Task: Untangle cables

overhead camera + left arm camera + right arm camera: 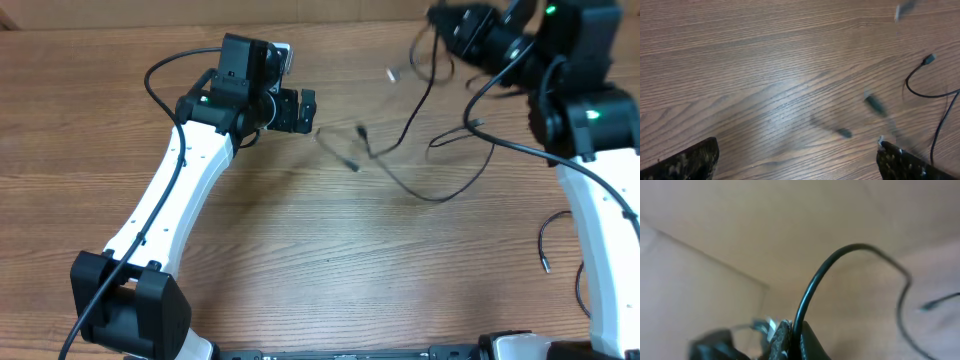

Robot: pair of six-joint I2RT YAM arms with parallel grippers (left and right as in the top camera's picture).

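My right claw (790, 339) was pinched shut on one cable (810, 290), held high so the tangle (362, 140) hung loose, while the left claw (302, 110) stood fully open and empty beside it.

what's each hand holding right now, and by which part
The right hand is shut on a thin black flexible cable, pinching its cord rather than a plug; the cord arches out of the pinch. The left hand is open and holds nothing.
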